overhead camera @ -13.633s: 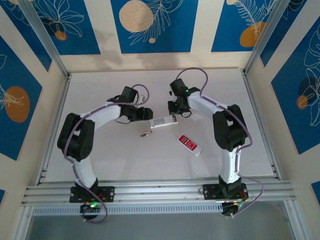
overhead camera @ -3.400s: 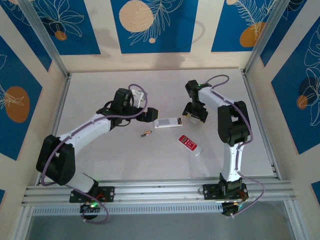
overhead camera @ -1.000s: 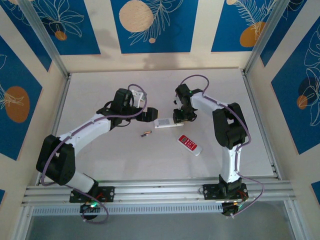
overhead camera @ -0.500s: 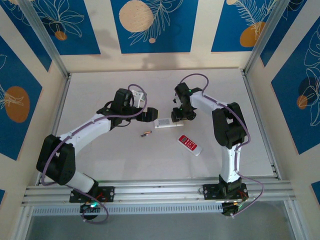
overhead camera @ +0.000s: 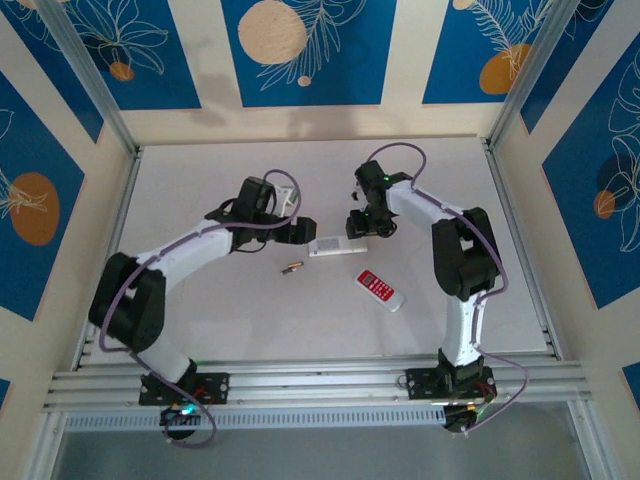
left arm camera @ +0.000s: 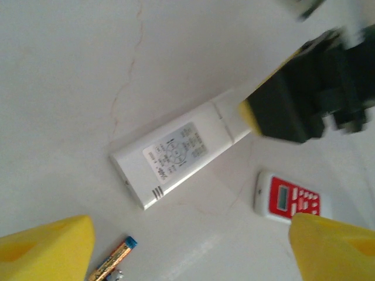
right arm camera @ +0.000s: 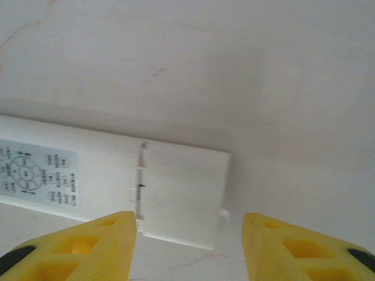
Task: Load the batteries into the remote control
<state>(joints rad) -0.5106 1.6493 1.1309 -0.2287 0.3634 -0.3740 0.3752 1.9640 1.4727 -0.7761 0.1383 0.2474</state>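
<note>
Little done. 2 batteries (left arm camera: 111, 260) loose on table (overhead camera: 200, 300) beside white remote (left arm camera: 176, 155); remote back-up, battery cover in view. Your left gripper (left arm camera: 187, 225) released above them; right gripper (right arm camera: 188, 225) released at remote end. Judged: all loading left.

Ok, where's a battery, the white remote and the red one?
battery (left arm camera: 112, 260), left wrist view, its gold middle.
white remote (left arm camera: 176, 154), left wrist view, the label on its back.
red remote (left arm camera: 295, 202), left wrist view, its red face.

remote 1 (overhead camera: 330, 246) centre | batteries (overhead camera: 291, 267) near-left of it | remote 2 (overhead camera: 381, 289) near-right
</note>
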